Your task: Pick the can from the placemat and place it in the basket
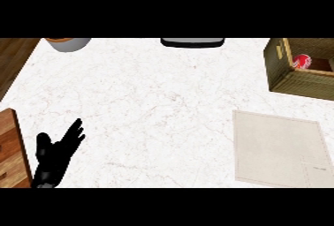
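Marble counter (pixel 150 106) fills most of the frame, white with faint veining. At the upper right sits a woven basket (pixel 306 81), brown and square-sided, partly cut by the right edge. Inside it, against the left part of its floor, lies the can (pixel 302 61), red with a white marking. Below the basket, at the lower right of the frame, the placemat (pixel 277 148) lies flat on the counter, pale beige and bare, with a small lighter patch at its lower right corner. The left hand (pixel 55 154) shows at the lower left, black, its fingers straight and spread, pointing toward the upper right, holding nothing and resting well apart from the mat and basket. The right hand does not show. Along the top edge, a grey bowl (pixel 67 43) is cut off at the upper left, and a pale grey tray-like object (pixel 192 42) with a dark rim sits at top centre. Brown wood (pixel 14 150) borders the counter at the left.
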